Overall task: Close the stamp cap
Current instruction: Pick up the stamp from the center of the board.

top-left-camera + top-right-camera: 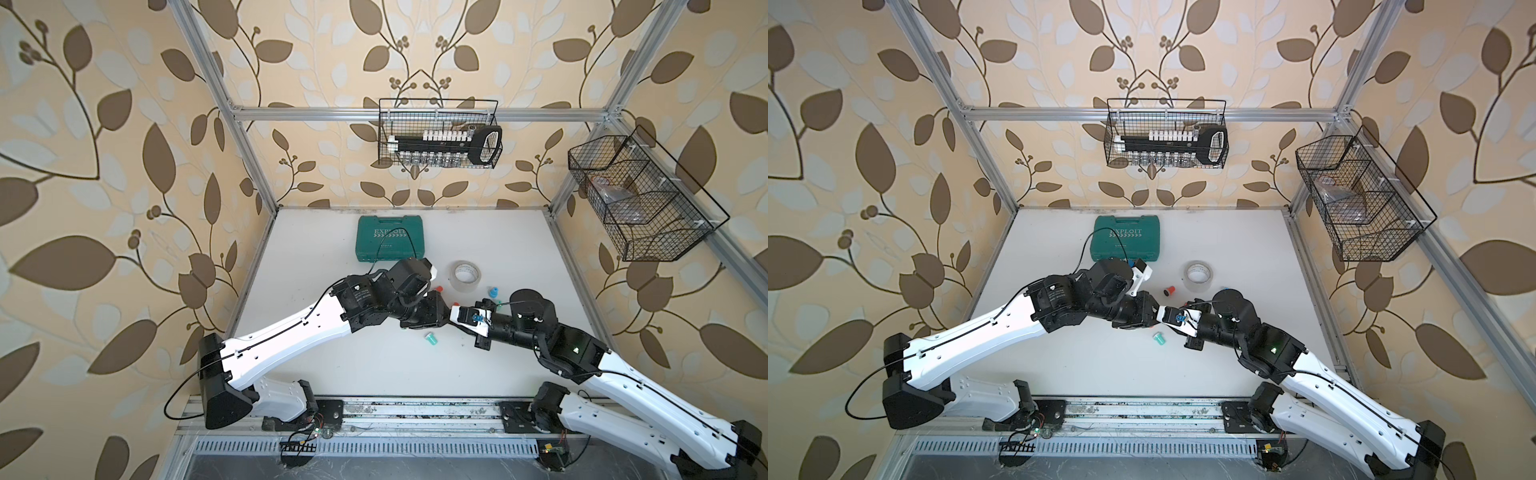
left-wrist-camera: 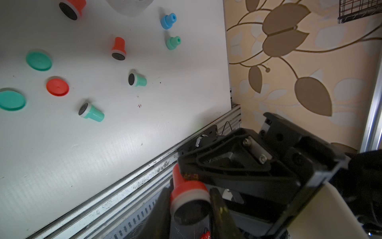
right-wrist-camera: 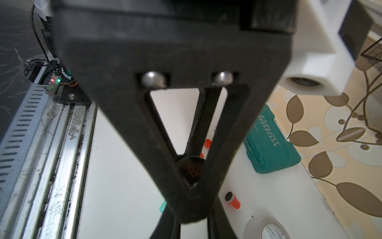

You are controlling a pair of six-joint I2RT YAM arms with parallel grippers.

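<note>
We found the red stamp (image 2: 186, 191) off the bench (image 1: 332, 365), held in the air over its middle, where the two arms met. The left gripper (image 2: 191, 199) had a finger on each side of the stamp's wide end, at the white ring just behind the black pad, and looked clamped on it. The right gripper (image 2: 183, 170) lay across the narrow handle end. Its jaws were a little apart, but we could not tell whether it bore on the handle at all. The pad face was bare, with no cap on it.

A red cap (image 2: 57, 87) lay flat on the bench near two green caps (image 2: 38, 61), well apart from the held stamp and among several loose stamps (image 2: 92, 113).

We judged the stamp to be light, hard plastic, smooth and tapered, so it could slide or twist in a grip on the thin handle. The wide collar seemed the surer hold, and it left the face clear. We took the pad itself to be soft and inky, not to be touched. The cap looked thin and shallow, awkward to lift from flat. We thought it best pinched across its rim and brought square to the face.
</note>
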